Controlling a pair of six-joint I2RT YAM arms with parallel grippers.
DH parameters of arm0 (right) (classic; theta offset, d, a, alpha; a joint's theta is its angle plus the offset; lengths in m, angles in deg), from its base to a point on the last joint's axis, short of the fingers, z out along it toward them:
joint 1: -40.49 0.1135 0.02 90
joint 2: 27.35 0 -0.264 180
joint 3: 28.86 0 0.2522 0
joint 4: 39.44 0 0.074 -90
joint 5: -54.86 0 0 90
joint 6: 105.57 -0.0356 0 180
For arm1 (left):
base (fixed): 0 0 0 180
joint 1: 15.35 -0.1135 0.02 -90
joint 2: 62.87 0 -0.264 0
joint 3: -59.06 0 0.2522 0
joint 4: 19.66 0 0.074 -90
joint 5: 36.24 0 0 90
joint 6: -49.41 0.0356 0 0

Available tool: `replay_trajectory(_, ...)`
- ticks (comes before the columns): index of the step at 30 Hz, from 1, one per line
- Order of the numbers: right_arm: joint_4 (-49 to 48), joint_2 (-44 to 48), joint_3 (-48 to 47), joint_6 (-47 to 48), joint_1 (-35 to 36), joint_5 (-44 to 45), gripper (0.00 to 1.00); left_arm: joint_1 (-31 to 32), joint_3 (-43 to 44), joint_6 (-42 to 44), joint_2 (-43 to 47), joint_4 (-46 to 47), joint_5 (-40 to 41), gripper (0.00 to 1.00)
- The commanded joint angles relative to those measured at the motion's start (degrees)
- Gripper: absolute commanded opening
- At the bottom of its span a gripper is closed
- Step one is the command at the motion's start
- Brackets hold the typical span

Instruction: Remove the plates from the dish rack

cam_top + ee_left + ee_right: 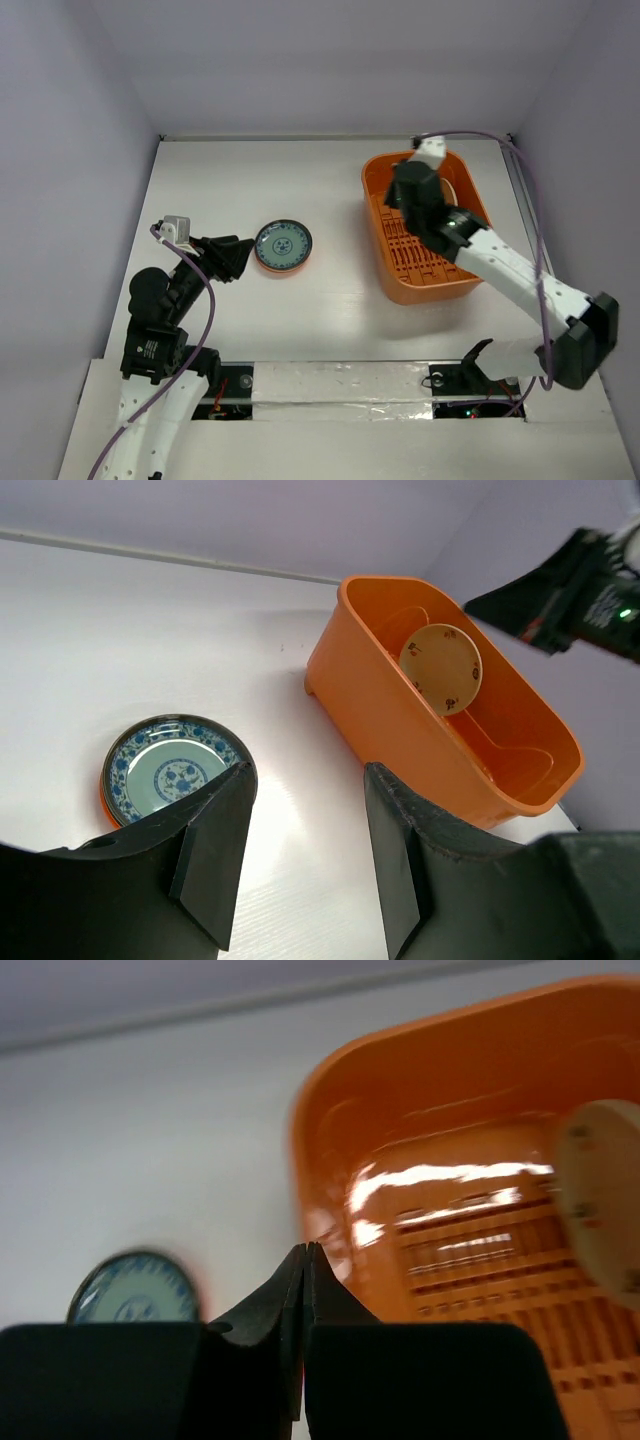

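Note:
The orange dish rack (pixel 430 287) stands at the right back of the table. A cream plate (pixel 441 667) stands on edge inside it, also seen blurred in the right wrist view (pixel 605 1200). A blue-grey patterned plate (pixel 283 246) lies flat on the table left of the rack, with an orange-red edge showing under it (pixel 103 802). No black plate shows apart from it. My left gripper (pixel 238 258) is open and empty, just left of that plate. My right gripper (pixel 395 198) is shut and empty, above the rack's left part (pixel 330 1120).
Pale lavender walls close the table at the back and both sides. A taped strip (pixel 340 383) runs along the near edge between the arm bases. A purple cable (pixel 530 200) runs down the right side.

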Motion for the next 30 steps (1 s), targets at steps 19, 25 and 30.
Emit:
replay_trajectory(19,5.7,1.5,8.6,7.2,-23.6,8.5,0.47,1.8,-0.2,-0.1,1.8,1.9,0.0,0.45)
replay_trajectory(25,5.7,-5.4,6.6,7.8,-24.3,10.0,0.44,2.9,0.0,0.0,2.2,1.8,0.2,0.45)
replay_trajectory(30,6.5,-9.3,3.8,8.9,-24.8,10.9,0.38,2.9,0.1,0.0,2.4,1.7,0.5,0.45)
